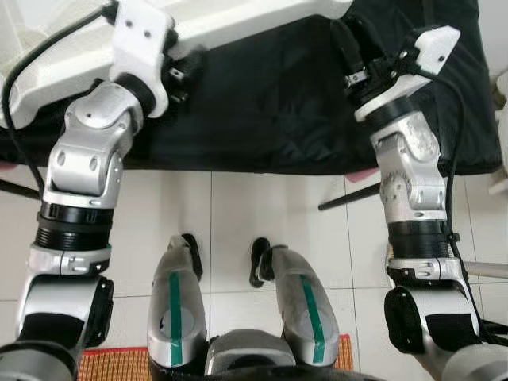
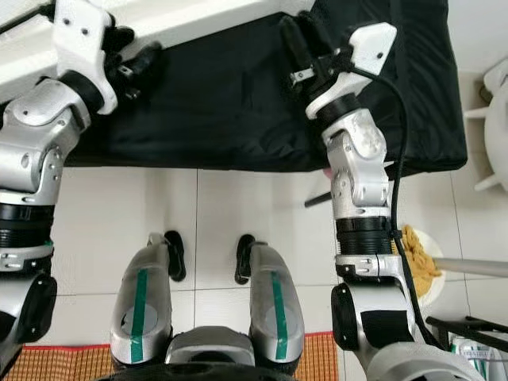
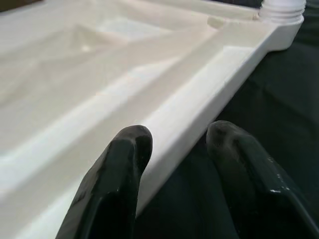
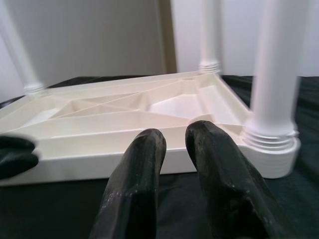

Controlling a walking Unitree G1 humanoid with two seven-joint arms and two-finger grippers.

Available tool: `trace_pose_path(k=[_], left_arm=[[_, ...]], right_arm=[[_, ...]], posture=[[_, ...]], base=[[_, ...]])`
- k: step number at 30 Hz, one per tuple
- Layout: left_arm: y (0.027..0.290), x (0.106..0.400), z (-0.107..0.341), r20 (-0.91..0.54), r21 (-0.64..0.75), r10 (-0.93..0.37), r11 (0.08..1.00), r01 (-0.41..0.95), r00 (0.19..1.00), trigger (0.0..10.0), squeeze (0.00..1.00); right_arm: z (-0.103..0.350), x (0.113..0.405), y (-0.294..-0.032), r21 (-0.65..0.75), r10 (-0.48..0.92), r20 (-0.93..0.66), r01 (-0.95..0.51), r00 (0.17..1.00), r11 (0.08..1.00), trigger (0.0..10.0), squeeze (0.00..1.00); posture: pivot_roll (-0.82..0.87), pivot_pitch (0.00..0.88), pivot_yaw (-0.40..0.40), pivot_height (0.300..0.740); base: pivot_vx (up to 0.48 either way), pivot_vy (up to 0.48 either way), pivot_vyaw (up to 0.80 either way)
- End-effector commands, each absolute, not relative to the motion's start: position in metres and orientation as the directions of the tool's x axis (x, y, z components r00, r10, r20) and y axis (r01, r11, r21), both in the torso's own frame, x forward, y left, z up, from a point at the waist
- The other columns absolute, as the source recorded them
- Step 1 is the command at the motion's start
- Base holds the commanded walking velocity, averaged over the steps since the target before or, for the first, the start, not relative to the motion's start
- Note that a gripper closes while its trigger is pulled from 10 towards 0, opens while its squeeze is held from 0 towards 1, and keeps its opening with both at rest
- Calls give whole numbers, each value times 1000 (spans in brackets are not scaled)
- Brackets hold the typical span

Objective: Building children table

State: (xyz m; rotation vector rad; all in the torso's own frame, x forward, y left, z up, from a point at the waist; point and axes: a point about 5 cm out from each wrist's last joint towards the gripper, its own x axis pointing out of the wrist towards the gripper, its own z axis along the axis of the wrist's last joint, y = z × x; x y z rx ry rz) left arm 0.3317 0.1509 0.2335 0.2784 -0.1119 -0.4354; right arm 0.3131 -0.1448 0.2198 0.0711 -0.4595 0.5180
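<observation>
white tabletop (image 4: 124,119) is seen upside down on black cloth (image 1: 270,103), legs (image 4: 271,74) up. left gripper (image 3: 174,149) straddles its rim at 10 o'clock, parted; right gripper (image 4: 174,144) nearly closed, empty. a nudge could topple loosely seated legs.

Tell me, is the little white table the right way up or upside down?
Upside down. The white table top lies flat on the black cloth with its ribbed underside facing up, and its legs point upward.

Black cloth (image 2: 238,103) covers the work surface above a white tiled floor (image 2: 214,222). Orange woven mat (image 2: 59,361) at the near edge; white plate with yellowish stuff (image 2: 421,258) on the floor to the right.
</observation>
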Motion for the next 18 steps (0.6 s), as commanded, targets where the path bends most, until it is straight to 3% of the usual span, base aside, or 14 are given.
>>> trace_pose_path(k=[1, 11, 12, 13, 14, 18], left_arm=[[152, 333, 232, 46, 304, -440, 861, 407, 897, 10000, 0], [161, 345, 226, -10, 363, -450, 831, 422, 893, 10000, 0], [162, 348, 220, -45, 373, -464, 814, 446, 885, 10000, 761], [162, 348, 220, -45, 373, -464, 814, 446, 885, 10000, 761], [162, 350, 215, -71, 356, -483, 805, 475, 873, 10000, 1000], [160, 352, 207, -117, 376, -512, 771, 515, 851, 10000, 1000]], right_arm=[[217, 310, -145, -50, 481, 426, -511, 766, 858, 10000, 0], [213, 302, -145, -33, 486, 405, -519, 774, 854, 10000, 0], [211, 300, -144, -23, 482, 399, -517, 780, 856, 10000, 0], [211, 300, -144, -23, 482, 399, -517, 780, 856, 10000, 0], [209, 299, -144, -11, 479, 392, -517, 785, 856, 10000, 0], [206, 294, -143, 11, 475, 376, -516, 795, 856, 10000, 0]], posture=[[64, 130, -83, 740], [53, 121, -62, 740], [48, 118, -58, 740], [48, 118, -58, 740], [46, 115, -54, 740], [43, 113, -53, 740]], base=[[0, 0, 0], [0, 0, 0], [0, 0, 0], [0, 0, 0], [0, 0, 0], [0, 0, 0]])
